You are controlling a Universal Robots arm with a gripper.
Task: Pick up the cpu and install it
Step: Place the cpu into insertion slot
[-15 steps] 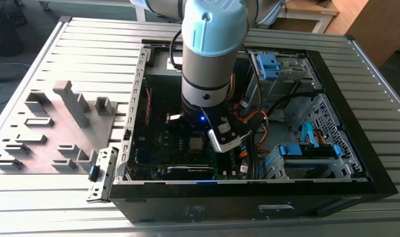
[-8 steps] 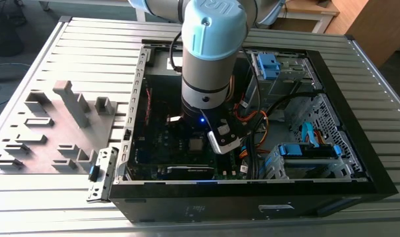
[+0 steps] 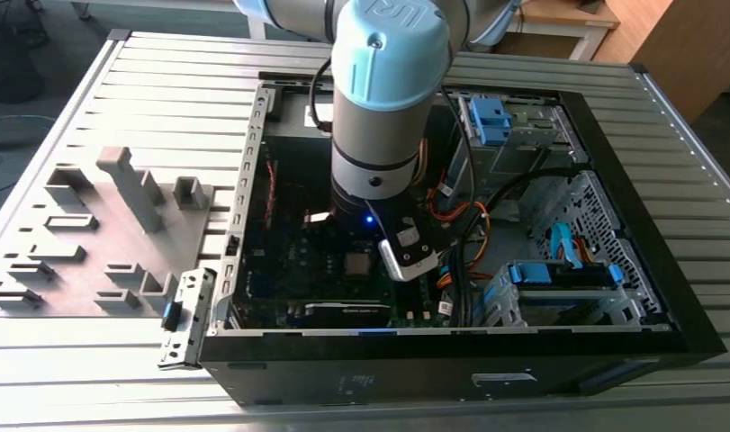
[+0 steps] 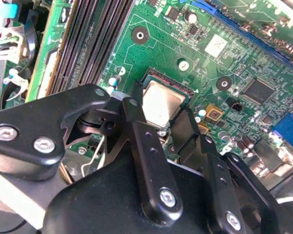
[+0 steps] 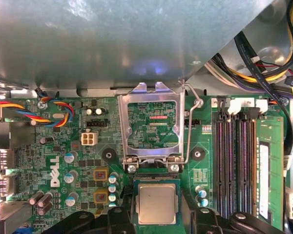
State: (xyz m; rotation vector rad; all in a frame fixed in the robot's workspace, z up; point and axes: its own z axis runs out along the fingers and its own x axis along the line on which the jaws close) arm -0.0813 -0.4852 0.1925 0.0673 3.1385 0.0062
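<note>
as the steel frame (image 5: 122,126) gapes, the square silver cpu (image 5: 156,204) is held flat

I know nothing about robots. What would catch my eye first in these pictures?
First, the big light-blue and grey robot arm reaching down into the open black computer case on the slatted metal table. In the first wrist view, the small flat square silver-topped cpu is held between the robot's fingers over the green circuit board, beside a silver metal socket frame swung open.
</note>
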